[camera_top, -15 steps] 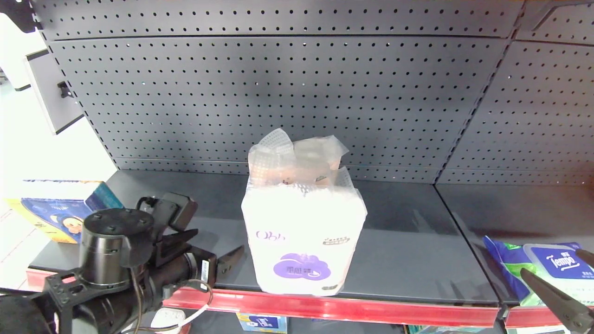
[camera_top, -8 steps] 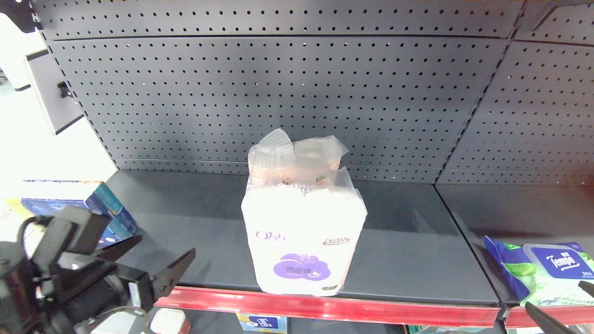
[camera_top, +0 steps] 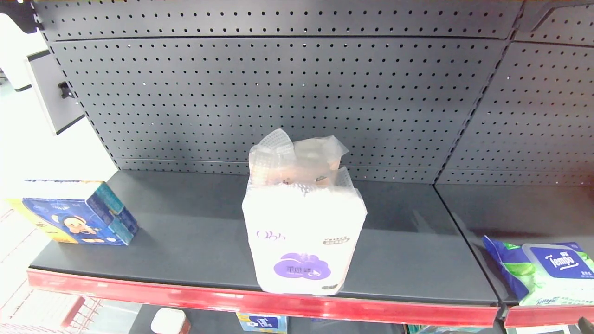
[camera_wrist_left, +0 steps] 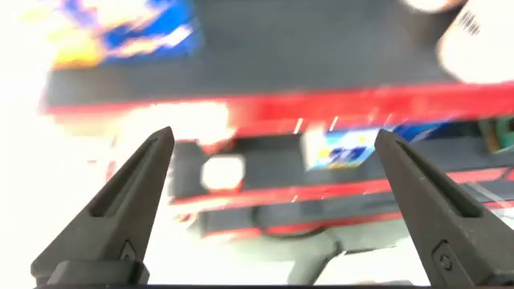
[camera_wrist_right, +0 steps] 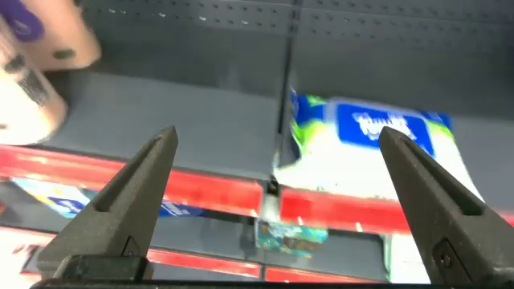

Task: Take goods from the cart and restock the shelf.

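Note:
A white pack of toilet rolls point(camera_top: 304, 236) with a purple label stands upright near the front middle of the dark grey shelf point(camera_top: 195, 232). My left gripper point(camera_wrist_left: 275, 135) is open and holds nothing. It hangs in front of the shelf's red edge strip point(camera_wrist_left: 281, 100), below the blue box point(camera_wrist_left: 120, 32). My right gripper point(camera_wrist_right: 279, 132) is also open and holds nothing. It sits low before the red strip point(camera_wrist_right: 201, 193), in front of the wipes pack point(camera_wrist_right: 377, 152).
A blue box point(camera_top: 74, 211) lies at the shelf's left end and a blue-green wipes pack point(camera_top: 543, 271) on the neighbouring shelf to the right. Pegboard point(camera_top: 278, 93) backs the shelf. Red cart wire point(camera_top: 41, 301) shows at lower left. Small goods sit on the lower shelf point(camera_top: 260, 322).
My left arm has drawn back out of the head view, uncovering the blue box. The right gripper has also drawn away at the lower right. The goods stayed put.

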Tool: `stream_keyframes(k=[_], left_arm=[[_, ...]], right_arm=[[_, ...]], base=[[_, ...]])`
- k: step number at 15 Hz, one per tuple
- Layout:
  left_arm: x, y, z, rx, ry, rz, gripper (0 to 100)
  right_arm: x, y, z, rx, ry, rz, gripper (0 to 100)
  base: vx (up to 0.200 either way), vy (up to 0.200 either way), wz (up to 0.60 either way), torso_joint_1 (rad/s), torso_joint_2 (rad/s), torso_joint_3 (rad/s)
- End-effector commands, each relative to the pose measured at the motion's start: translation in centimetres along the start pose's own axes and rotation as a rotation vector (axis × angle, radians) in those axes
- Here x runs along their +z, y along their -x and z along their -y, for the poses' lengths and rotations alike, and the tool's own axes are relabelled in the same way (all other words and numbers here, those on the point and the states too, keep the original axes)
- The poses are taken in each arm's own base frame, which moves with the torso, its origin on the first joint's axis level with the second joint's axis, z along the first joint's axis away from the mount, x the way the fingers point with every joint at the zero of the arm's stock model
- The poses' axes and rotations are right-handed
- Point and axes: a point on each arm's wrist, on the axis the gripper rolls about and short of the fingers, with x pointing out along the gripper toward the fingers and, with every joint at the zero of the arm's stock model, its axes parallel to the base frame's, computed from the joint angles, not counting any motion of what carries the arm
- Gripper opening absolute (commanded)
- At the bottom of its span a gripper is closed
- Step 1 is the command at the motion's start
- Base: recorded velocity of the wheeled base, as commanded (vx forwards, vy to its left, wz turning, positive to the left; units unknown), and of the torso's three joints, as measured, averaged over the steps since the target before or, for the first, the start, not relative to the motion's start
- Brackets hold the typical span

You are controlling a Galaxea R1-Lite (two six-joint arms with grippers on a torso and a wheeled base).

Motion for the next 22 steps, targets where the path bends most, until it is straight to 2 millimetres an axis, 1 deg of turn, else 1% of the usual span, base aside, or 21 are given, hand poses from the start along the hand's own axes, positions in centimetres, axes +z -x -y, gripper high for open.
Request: stream_keyframes(k=[1,2,3,4,5,6,7,8,9,11,13,16,17,18,19,20,21,22], left_arm=[[-1.5,5.1,-1.2,0.154,0.109,0.195,100],[-1.5,5.0,-1.2,0.206,0.116,0.177,100],[-1.1,5.0,-0.6,0.290,0.128,0.146,100],[-0.1,4.8,0.0,0.377,0.149,0.114,100],[0.9,4.4,0.4,0.418,0.165,0.075,100],[0.8,4.3,0.6,0.381,0.173,0.073,100],[0.0,4.8,0.8,0.354,0.173,0.117,100],[-1.0,5.2,1.0,0.344,0.167,0.159,100],[-1.8,5.4,1.1,0.348,0.164,0.185,100],[-2.2,5.2,1.1,0.397,0.201,0.160,100],[-2.7,5.0,1.1,0.418,0.201,0.116,100],[-1.7,4.5,1.4,0.473,0.218,0.092,100],[-1.5,4.0,1.4,0.455,0.217,0.102,100],[-2.3,3.3,1.5,0.406,0.185,0.115,100],[-3.3,1.8,1.5,0.359,0.136,0.173,100],[-3.7,0.0,1.4,0.311,0.119,0.290,100],[-4.6,-1.4,1.4,0.257,0.088,0.386,100],[-4.8,-1.5,1.6,0.179,0.039,0.378,100]], right_arm=[[-0.9,2.4,-0.1,-0.038,0.003,0.059,100],[-0.7,3.2,-0.1,-0.044,0.003,0.049,100],[-0.7,3.4,-0.2,-0.045,0.002,0.046,100],[-0.9,3.5,-0.2,-0.050,0.002,0.053,100],[-1.2,3.5,-0.1,-0.063,0.002,0.051,100],[-2.1,3.5,-0.1,-0.060,0.003,0.057,100],[-3.1,3.1,-0.1,-0.047,0.007,0.049,100],[-3.5,2.7,-0.2,-0.047,0.007,0.073,100],[-4.5,1.9,-0.2,-0.041,0.003,0.100,100],[-4.7,1.7,-0.3,-0.011,-0.009,0.103,100],[-4.8,1.7,-0.3,-0.009,-0.015,0.102,100],[-4.8,1.7,-0.3,-0.008,-0.032,0.102,100],[-4.8,1.7,-0.3,-0.005,-0.035,0.102,100],[-4.8,1.7,-0.3,-0.003,-0.036,0.100,100],[-4.8,1.7,-0.3,-0.002,-0.036,0.100,100],[-4.8,1.7,-0.3,-0.002,-0.036,0.102,100],[-4.8,1.7,-0.3,-0.002,-0.036,0.102,100],[-4.8,1.7,-0.3,-0.002,-0.036,0.102,100]], base=[[0.000,0.000,0.00,0.000,0.00,0.000],[0.000,0.000,0.00,0.000,0.00,0.000],[0.000,0.000,0.00,0.000,0.00,0.000],[0.000,0.000,0.00,0.000,0.00,0.000],[0.000,0.000,0.00,0.000,0.00,0.000],[0.000,0.000,0.00,0.000,0.00,0.000],[0.000,0.000,0.00,0.000,0.00,0.000],[0.000,0.000,0.00,0.000,0.00,0.000],[0.000,0.000,0.00,0.000,0.00,0.000],[0.000,0.000,0.00,0.000,0.00,0.000],[0.000,0.000,0.00,0.000,0.00,0.000],[0.000,0.000,0.00,0.000,0.00,0.000],[0.000,0.000,0.00,0.000,0.00,0.000],[0.000,0.000,0.00,0.000,0.00,0.000],[0.000,0.000,0.00,0.000,0.00,0.000],[0.000,0.000,0.00,0.000,0.00,0.000],[0.000,0.000,0.00,0.000,0.00,0.000],[0.000,0.000,0.00,0.000,0.00,0.000]])
